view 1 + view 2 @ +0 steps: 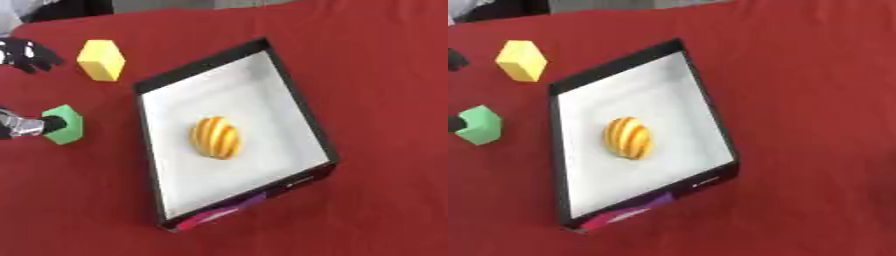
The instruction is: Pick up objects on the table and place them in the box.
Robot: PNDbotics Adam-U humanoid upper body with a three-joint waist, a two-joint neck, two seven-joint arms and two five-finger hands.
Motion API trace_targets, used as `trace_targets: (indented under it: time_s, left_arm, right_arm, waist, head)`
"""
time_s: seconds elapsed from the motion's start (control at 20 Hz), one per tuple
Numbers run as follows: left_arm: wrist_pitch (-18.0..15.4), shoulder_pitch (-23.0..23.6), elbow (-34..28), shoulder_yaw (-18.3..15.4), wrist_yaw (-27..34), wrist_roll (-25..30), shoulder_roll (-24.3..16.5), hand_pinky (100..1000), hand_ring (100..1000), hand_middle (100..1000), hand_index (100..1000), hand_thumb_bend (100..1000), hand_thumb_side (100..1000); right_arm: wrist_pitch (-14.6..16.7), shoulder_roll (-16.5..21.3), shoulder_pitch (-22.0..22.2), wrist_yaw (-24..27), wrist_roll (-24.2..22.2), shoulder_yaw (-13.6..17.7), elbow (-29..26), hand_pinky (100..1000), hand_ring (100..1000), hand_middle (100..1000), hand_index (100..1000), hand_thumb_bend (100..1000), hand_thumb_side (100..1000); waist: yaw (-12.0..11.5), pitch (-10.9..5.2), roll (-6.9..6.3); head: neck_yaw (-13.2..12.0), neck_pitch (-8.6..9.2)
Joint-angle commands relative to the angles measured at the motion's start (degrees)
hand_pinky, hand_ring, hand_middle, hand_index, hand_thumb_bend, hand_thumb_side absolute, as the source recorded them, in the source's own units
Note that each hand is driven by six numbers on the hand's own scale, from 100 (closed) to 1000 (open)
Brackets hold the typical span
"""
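We see a shallow box (297,102) with black walls and a white floor lying askew on the red surface (385,60), its near wall showing a patch of pink and purple print. Inside it, near the middle of the white floor, sits a rounded orange-and-yellow striped object (216,137), oval in outline, with ribs running across its length like a small gourd or shell.

Two blocks remain outside the box on its left. A yellow block (101,60) stands upright near the box's far left corner, well apart from the wall. Nearer to us, a green block (65,124) with a faceted, roughly hexagonal outline rests on the surface.

Our left hand (24,126) enters at the left edge, silver and black, and a finger shows at the green block's left side; we cannot tell whether it touches the block or not. A further dark part (26,54) with pale marks shows above, beside the yellow block.
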State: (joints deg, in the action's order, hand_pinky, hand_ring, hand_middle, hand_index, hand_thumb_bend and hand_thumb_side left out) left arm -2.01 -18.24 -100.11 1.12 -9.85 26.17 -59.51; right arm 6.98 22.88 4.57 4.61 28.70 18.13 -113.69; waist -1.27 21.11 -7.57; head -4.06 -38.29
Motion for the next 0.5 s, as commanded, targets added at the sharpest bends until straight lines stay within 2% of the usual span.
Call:
trace_targets:
  time_s: [0.05,0.5]
  left_arm:
    - [-0.94,-1.82,3.59,0.37,-1.64,0.53,-1.62,817,819,816,876,603,378]
    - [-3.87,-4.31,11.08,2.48,-8.64,-0.32,-0.74,835,825,816,873,688,293]
  right_arm:
    - [-0.06,0.53,-0.17,-0.35,-0.22,0.00,-0.90,967,1000,710,809,100,487]
    - [-0.25,0.39,-0.50,-0.40,-0.63,-0.42,-0.90,967,1000,711,809,100,485]
  waist:
    - [0.15,-1.11,0.40]
    - [0.61,-0.82,0.54]
  head:
    - [-0.34,1.18]
    - [-1.39,1.18]
